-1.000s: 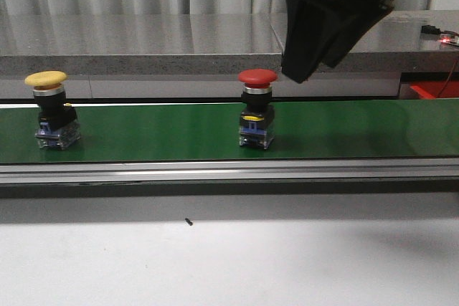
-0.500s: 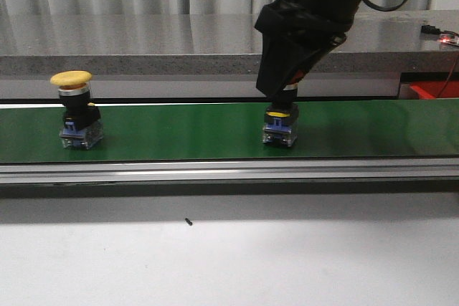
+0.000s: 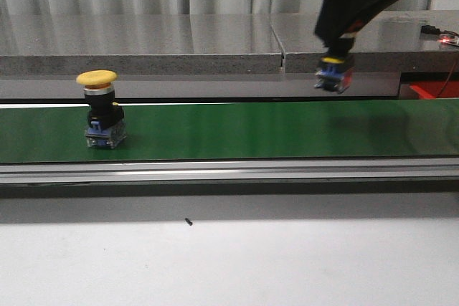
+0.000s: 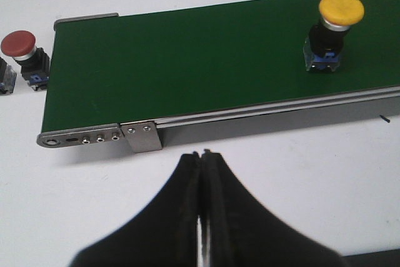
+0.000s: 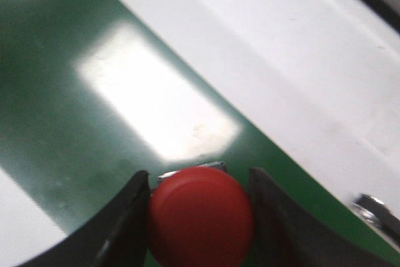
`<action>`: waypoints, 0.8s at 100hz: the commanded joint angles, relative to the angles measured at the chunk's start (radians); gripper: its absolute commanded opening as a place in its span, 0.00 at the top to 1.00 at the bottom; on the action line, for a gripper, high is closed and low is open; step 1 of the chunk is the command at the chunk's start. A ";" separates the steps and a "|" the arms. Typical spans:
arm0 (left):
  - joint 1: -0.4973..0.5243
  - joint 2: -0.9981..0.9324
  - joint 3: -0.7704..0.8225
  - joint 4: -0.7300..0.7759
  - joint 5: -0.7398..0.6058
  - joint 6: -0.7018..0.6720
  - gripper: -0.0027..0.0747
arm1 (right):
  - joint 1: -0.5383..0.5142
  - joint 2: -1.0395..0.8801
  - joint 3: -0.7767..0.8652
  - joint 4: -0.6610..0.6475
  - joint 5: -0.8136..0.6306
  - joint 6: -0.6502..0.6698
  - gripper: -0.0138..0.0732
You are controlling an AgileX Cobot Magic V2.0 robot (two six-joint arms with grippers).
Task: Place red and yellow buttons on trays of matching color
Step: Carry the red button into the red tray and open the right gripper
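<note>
My right gripper (image 3: 343,39) is shut on the red button (image 5: 201,217) and holds it in the air above the green belt (image 3: 215,130). The button's black body and blue base (image 3: 334,74) show in the front view. In the right wrist view the red cap sits between the two fingers (image 5: 128,217). The yellow button (image 3: 101,109) stands upright on the belt at the left and also shows in the left wrist view (image 4: 334,29). My left gripper (image 4: 201,154) is shut and empty over the white table, near the belt's end. A red tray is partly in view behind the belt at the right.
A second red button (image 4: 22,54) stands on the white table beyond the belt's end, with another part cut off beside it. The belt has a metal frame (image 4: 100,136) and a grey counter (image 3: 143,41) behind it.
My right gripper came down on the red button, shut on it and lifted it up and to the right. The yellow button has ridden the belt to the right.
</note>
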 commanded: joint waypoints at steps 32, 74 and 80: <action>-0.006 0.004 -0.027 -0.017 -0.069 -0.010 0.99 | -0.373 -0.081 -0.037 0.035 -0.123 -0.009 0.74; -0.006 0.004 -0.027 -0.017 -0.069 -0.010 0.99 | -0.617 0.005 -0.057 0.150 -0.374 0.061 0.74; -0.006 0.004 -0.027 -0.017 -0.069 -0.010 0.99 | -0.637 0.028 -0.078 0.150 -0.363 0.062 0.74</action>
